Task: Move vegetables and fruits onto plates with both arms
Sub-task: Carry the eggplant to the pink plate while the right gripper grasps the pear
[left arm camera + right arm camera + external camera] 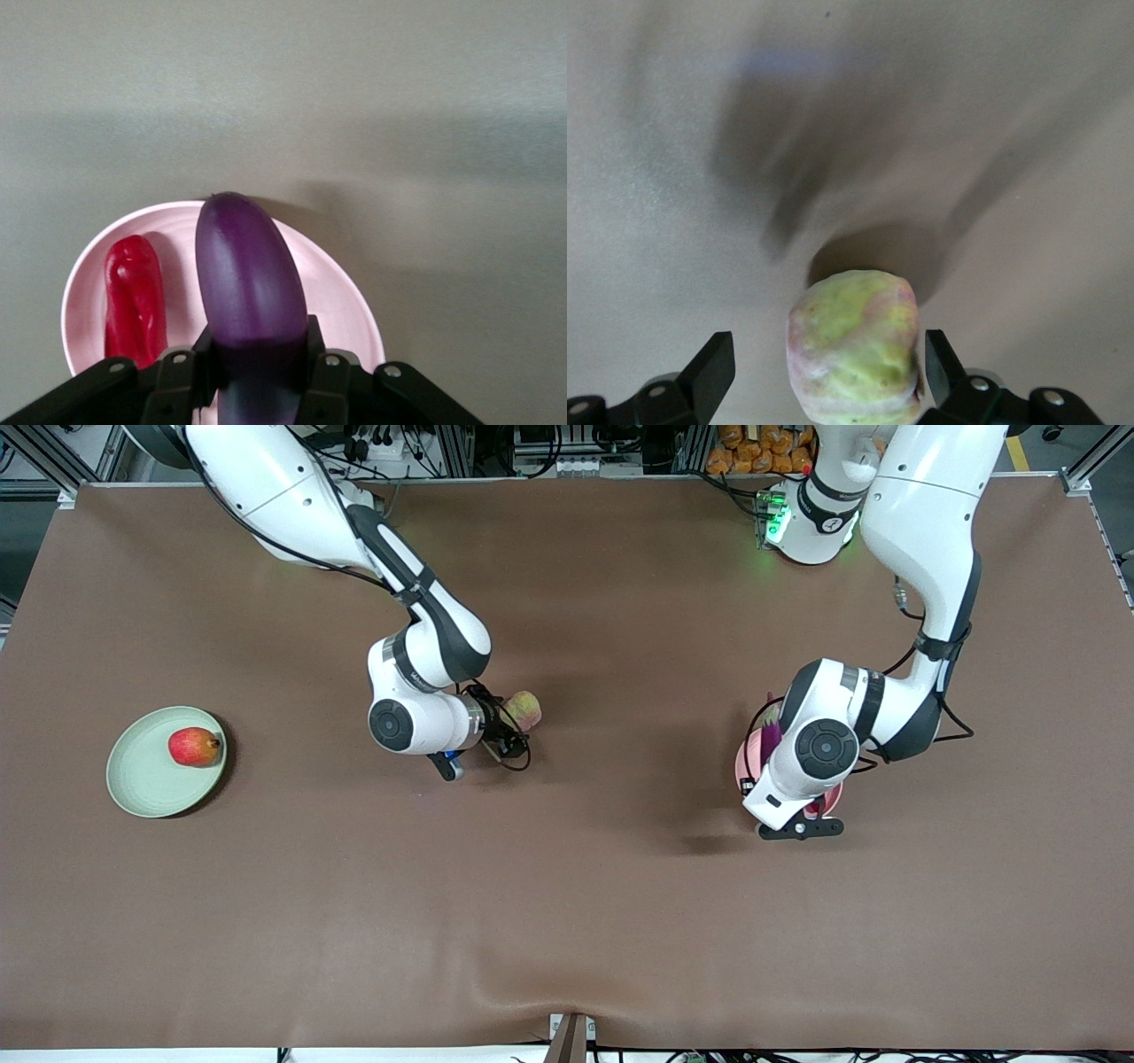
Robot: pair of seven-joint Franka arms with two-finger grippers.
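My left gripper (259, 341) is shut on the purple eggplant (248, 274) and holds it over the pale pink plate (345, 297). The red chili pepper (135, 301) lies on that plate beside it. In the front view the left wrist covers most of the pink plate (742, 763), and only a bit of the eggplant (769, 737) shows. My right gripper (827, 363) is open, with its fingers on either side of the yellow-green fruit (855, 350), which sits on the table (524, 710). The red-orange fruit (193, 746) lies on the pale green plate (142, 784).
The green plate is toward the right arm's end of the table and the pink plate toward the left arm's end. The brown table cover (567, 903) has a fold at the edge nearest the front camera.
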